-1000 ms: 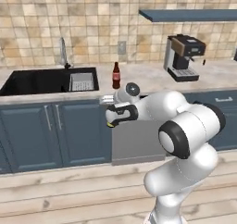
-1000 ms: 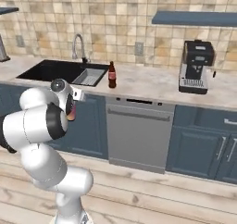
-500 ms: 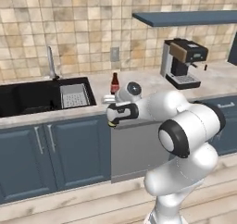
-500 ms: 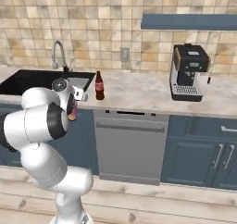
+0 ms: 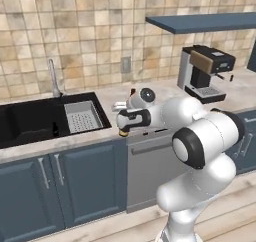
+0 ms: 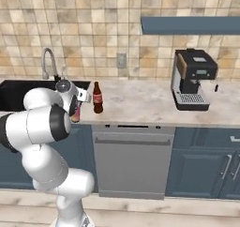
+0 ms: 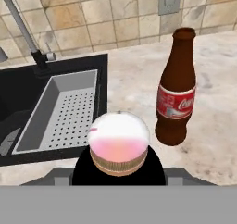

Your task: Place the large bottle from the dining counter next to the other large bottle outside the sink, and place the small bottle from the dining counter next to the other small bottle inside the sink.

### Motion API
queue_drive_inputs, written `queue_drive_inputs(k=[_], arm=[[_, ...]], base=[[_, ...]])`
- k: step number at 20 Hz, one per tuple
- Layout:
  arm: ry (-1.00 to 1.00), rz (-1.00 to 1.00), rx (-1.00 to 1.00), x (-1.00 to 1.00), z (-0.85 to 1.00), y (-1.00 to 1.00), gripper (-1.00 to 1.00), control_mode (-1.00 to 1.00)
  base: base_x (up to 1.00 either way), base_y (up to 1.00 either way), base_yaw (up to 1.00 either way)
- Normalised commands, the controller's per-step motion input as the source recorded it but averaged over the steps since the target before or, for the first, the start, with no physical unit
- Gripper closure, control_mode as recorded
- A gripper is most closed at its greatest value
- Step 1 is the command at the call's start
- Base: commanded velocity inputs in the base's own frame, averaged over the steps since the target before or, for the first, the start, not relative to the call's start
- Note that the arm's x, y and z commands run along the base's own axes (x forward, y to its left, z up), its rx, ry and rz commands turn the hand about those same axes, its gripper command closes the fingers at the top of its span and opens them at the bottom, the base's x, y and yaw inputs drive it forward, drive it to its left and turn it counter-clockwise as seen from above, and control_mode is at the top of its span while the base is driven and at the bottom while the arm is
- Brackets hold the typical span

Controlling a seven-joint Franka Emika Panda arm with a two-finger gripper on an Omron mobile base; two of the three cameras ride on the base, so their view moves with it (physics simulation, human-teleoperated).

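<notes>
Sink (image 7: 28,96) holds grey drain tray (image 7: 65,109).

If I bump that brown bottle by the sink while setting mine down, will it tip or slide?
The brown bottle stands upright, tall on a narrow base, so a knock near the neck would likely tip it. It looks rigid and glossy, probably sliding on the smooth counter if pushed low. Once down, its round body could roll, perhaps toward the sink.
</notes>
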Motion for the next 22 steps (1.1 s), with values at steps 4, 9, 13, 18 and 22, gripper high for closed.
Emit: queue_drive_inputs(k=[4, 9, 13, 18, 22], arm=[[0.0, 0.0, 0.0, 0.0, 0.0, 0.0, 1.0, 1.0], [0.0, 0.0, 0.0, 0.0, 0.0, 0.0, 1.0, 1.0], [0.0, 0.0, 0.0, 0.0, 0.0, 0.0, 1.0, 1.0], [0.0, 0.0, 0.0, 0.0, 0.0, 0.0, 1.0, 1.0], [0.0, 0.0, 0.0, 0.0, 0.0, 0.0, 1.0, 1.0]], base=[[0.29, 0.52, -0.09], [0.24, 0.3, -0.11], [0.11, 0.34, -0.22], [0.13, 0.47, -0.18], [0.26, 0.41, -0.15]])
